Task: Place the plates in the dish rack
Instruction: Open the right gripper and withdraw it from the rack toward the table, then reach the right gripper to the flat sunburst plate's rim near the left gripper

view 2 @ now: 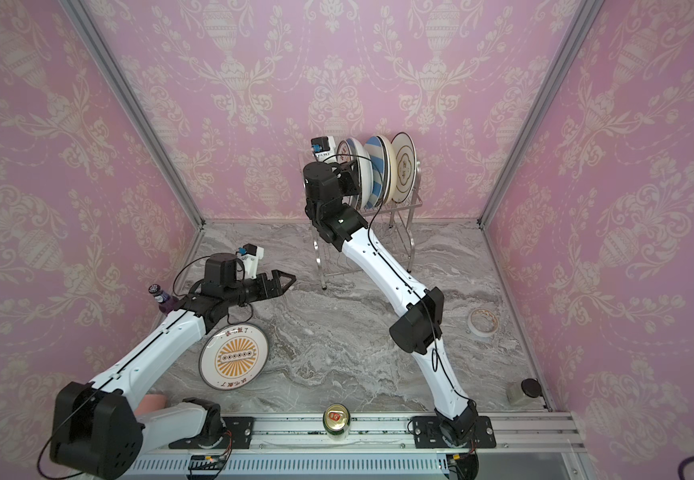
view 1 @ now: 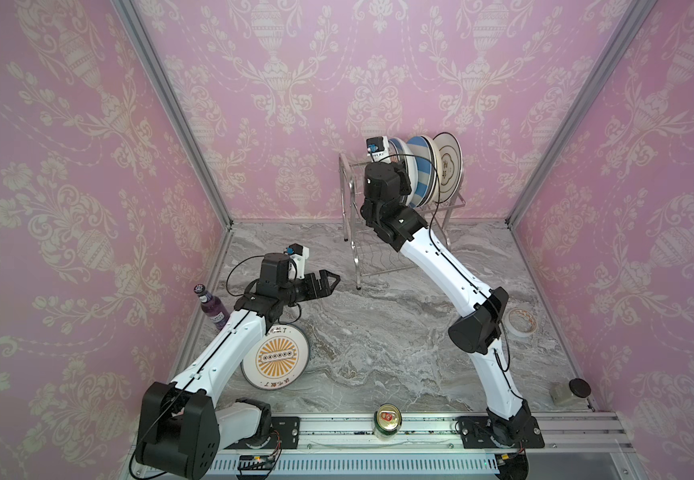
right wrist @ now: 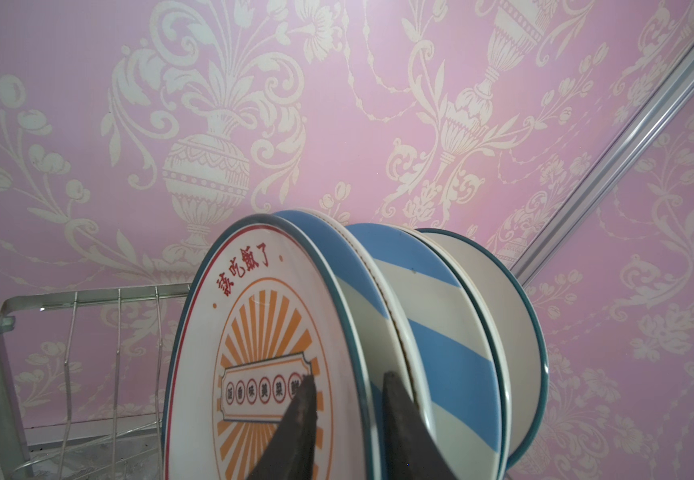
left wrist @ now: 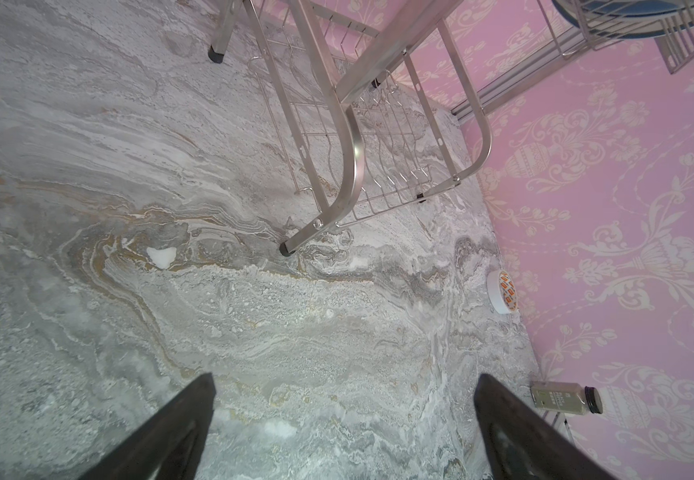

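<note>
So, surface (view 1: 378,332): it is carrying the dish rack (left wrist: 353,145) at the back.
Racked plates (view 1: 422,174): they are standing on edge along the top shelf.
Sunburst plate (right wrist: 262,332): it is standing at the row's end, beside a striped plate (right wrist: 432,332).
Flat plate (view 1: 275,356): it is lying on the surface by the left arm. I am guessing it is hard, slippery and breakable, so pinching its rim is looking best.
Right jaws: they are sitting slightly apart astride the Sunburst plate's rim. Squeezing or not, I cannot tell.
Left jaws: they are spreading wide, holding nothing.

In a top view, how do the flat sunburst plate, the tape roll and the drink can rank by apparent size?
1. Sunburst plate, clearly largest.
2. Tape roll and drink can: about alike; the can is nearer the camera, so unranked.
</note>
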Available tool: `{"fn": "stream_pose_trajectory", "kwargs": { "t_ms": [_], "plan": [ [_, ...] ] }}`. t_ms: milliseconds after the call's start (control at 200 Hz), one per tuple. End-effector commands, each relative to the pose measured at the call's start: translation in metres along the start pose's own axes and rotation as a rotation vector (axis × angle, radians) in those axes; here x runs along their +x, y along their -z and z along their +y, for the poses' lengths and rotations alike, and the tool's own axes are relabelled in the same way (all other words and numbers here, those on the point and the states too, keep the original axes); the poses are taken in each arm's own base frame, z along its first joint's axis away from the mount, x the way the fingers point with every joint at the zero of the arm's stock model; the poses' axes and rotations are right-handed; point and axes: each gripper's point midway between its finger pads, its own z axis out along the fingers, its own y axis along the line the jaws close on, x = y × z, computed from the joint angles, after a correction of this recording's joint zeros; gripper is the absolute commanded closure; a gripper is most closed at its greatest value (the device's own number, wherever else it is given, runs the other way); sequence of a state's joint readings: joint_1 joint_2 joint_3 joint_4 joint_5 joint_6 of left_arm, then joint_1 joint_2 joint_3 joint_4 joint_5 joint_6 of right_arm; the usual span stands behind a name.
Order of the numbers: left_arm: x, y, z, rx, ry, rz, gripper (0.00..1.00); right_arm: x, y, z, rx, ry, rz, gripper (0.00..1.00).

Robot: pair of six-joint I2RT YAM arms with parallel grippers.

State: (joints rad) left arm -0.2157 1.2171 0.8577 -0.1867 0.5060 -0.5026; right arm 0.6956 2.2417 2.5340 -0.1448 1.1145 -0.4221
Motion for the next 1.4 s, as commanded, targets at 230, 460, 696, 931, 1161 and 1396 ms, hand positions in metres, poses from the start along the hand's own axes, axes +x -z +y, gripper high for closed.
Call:
{"fn": "stream_pose_trajectory", "kwargs": {
  "t_ms": [230,460,696,931,1161,1396],
  "plan": [
    [-0.025,0.028,0.017,-0.122,-0.05,-0.045,0.01,-0.018,0.018,-0.015,-0.065,-0.046,-0.009,0.49],
    [-0.035,0.034,0.023,-0.159,-0.053,-0.064,0.01,-0.03,0.034,-0.031,-0.066,-0.012,-0.017,0.34],
    [-0.043,0.038,0.024,-0.184,-0.065,-0.072,0.01,-0.048,0.062,-0.051,-0.144,-0.034,-0.041,0.33],
    [-0.048,0.048,0.032,-0.271,-0.099,-0.076,0.01,-0.045,0.11,-0.063,-0.454,-0.174,-0.037,0.31],
    [-0.052,0.088,0.041,-0.449,-0.163,-0.096,0.01,0.029,0.184,-0.037,-0.911,-0.193,0.163,0.29],
    [-0.009,0.112,0.073,-0.588,-0.068,-0.083,0.01,0.106,0.276,0.004,-1.356,-0.317,0.377,0.3]
  ]
}}
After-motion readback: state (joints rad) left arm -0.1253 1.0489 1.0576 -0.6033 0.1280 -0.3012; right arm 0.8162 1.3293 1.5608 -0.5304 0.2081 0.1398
